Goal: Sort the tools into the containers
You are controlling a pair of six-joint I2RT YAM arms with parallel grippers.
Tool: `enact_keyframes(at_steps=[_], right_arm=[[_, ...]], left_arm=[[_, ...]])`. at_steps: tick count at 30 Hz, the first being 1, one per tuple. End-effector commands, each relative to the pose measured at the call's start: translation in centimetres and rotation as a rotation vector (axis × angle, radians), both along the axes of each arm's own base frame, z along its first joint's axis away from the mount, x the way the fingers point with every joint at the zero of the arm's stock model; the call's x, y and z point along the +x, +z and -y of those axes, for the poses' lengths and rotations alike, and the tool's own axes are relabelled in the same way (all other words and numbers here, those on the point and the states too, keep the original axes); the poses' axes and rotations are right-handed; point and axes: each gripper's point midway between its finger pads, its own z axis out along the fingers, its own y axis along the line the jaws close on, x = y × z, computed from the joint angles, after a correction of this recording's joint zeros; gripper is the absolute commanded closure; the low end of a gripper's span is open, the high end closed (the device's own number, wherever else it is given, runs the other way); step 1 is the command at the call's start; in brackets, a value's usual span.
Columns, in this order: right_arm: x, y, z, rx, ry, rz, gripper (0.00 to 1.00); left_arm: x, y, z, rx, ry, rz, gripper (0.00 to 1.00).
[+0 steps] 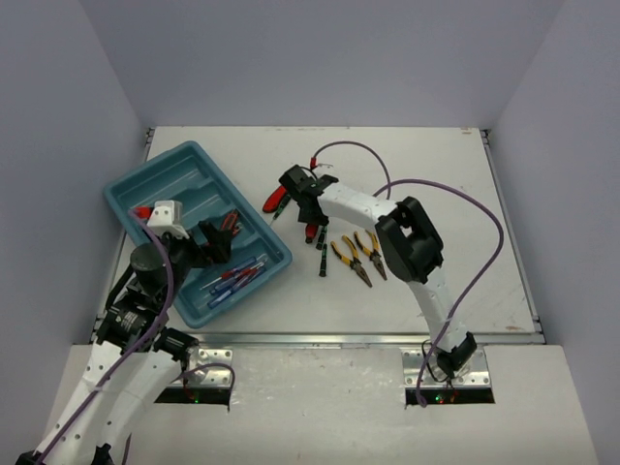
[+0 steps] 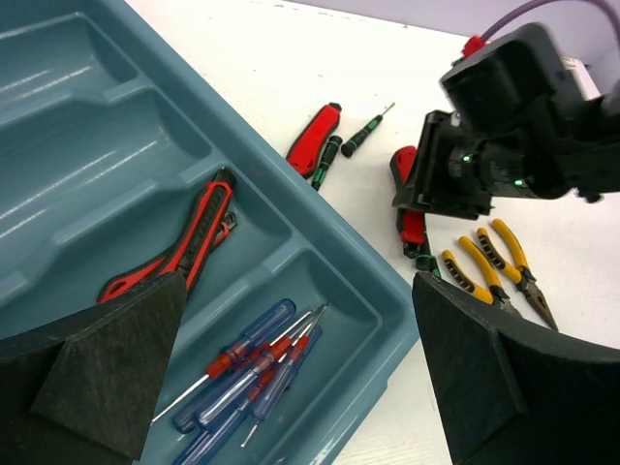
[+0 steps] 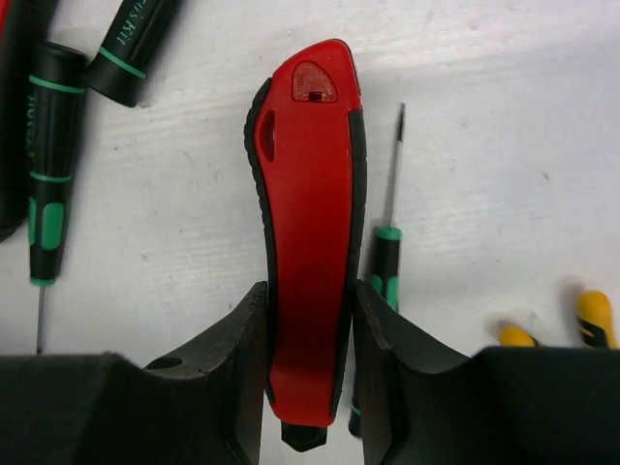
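The teal tray (image 1: 160, 184) lies at the left. One compartment holds red-handled cutters (image 2: 184, 247); the nearest one holds several blue-handled screwdrivers (image 2: 247, 363). My left gripper (image 2: 300, 339) hangs open and empty above the blue screwdrivers; it also shows in the top view (image 1: 219, 242). My right gripper (image 3: 308, 320) is shut on a red-handled cutter (image 3: 310, 194), jaws pressing both its sides, low over the table just right of the tray (image 1: 310, 215). Another red cutter (image 1: 276, 201) lies on the table next to the tray.
Thin black-green screwdrivers (image 3: 44, 165) (image 3: 386, 262) lie on the table on both sides of the gripped cutter. Two yellow-handled pliers (image 1: 360, 258) lie right of it. The tray's two far compartments (image 2: 58, 116) hold nothing.
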Motion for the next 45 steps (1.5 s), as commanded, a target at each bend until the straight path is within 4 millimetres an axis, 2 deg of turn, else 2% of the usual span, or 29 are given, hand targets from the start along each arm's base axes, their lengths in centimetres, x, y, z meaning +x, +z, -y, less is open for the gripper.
enact_keyframes(at_steps=[1,3,4,5,8,9,10,12,13,17,18,19,22,24,27,30,33,34,39,40,42,45], right_arm=[[1.7,10.4,-0.6,0.118,0.045,0.234,0.86],[0.6,12.5,-0.8,0.162,0.134,0.273,0.89],[0.0,15.0,-0.8,0.180,0.204,0.318,0.91],[-0.6,16.4,-1.0,0.215,0.238,0.344,0.92],[-4.3,19.4,-1.6,0.291,0.444,0.436,0.94],[-5.2,20.1,-1.8,0.332,0.485,0.463,0.95],[-6.3,19.2,-1.6,0.360,0.511,0.468,0.99],[-8.0,20.5,-1.5,0.416,0.562,0.500,1.00],[-9.6,22.1,-1.6,0.479,0.614,0.535,1.00],[-13.8,25.1,-3.2,0.644,0.821,0.582,1.00],[-14.5,25.6,-3.4,0.664,0.858,0.587,1.00],[-15.1,26.1,-3.6,0.684,0.886,0.595,1.00],[-16.5,27.1,-3.6,0.718,0.928,0.632,1.00],[-17.1,27.8,-3.5,0.737,0.943,0.654,1.00],[-18.1,28.3,-4.1,0.768,1.001,0.661,1.00],[-18.6,28.6,-4.8,0.788,1.060,0.665,1.00],[-18.8,28.6,-4.9,0.796,1.076,0.675,0.99],[-18.8,28.5,-4.9,0.794,1.076,0.683,0.98],[-18.9,28.4,-4.3,0.771,1.072,0.711,0.93],[-19.0,28.4,-4.2,0.765,1.078,0.715,0.90],[-18.9,28.4,-3.8,0.752,1.066,0.716,0.77],[-19.2,28.3,-3.3,0.731,1.080,0.735,0.71]], left_arm=[[0.6,3.1,2.2,-0.098,-0.077,0.063,0.00],[0.8,4.2,4.0,-0.190,-0.139,0.073,0.00],[1.0,5.1,5.2,-0.232,-0.195,0.087,0.00],[1.1,5.1,5.7,-0.258,-0.207,0.077,0.00],[1.2,8.1,9.2,-0.431,-0.366,0.136,0.00],[1.1,9.1,10.0,-0.502,-0.403,0.149,0.00],[1.0,9.8,10.6,-0.539,-0.439,0.168,0.00],[1.3,10.7,11.5,-0.610,-0.489,0.217,0.00],[1.0,10.8,12.1,-0.663,-0.519,0.209,0.00],[1.2,10.4,15.1,-0.740,-0.627,0.196,0.00],[1.5,11.1,15.6,-0.736,-0.621,0.225,0.00],[1.8,11.0,16.3,-0.715,-0.603,0.225,0.00],[2.2,10.2,17.9,-0.681,-0.590,0.195,0.02],[2.9,9.5,18.3,-0.678,-0.570,0.162,0.06],[3.9,8.1,18.9,-0.651,-0.525,0.116,0.17],[4.1,8.3,19.0,-0.638,-0.508,0.135,0.64],[4.3,8.7,18.8,-0.601,-0.502,0.151,0.95],[4.5,8.8,18.6,-0.581,-0.491,0.150,1.00],[5.2,9.0,17.5,-0.466,-0.433,0.148,1.00],[5.3,8.9,17.4,-0.445,-0.433,0.151,1.00],[5.5,8.8,17.2,-0.415,-0.417,0.149,1.00],[6.1,8.8,16.1,-0.359,-0.366,0.156,1.00]])
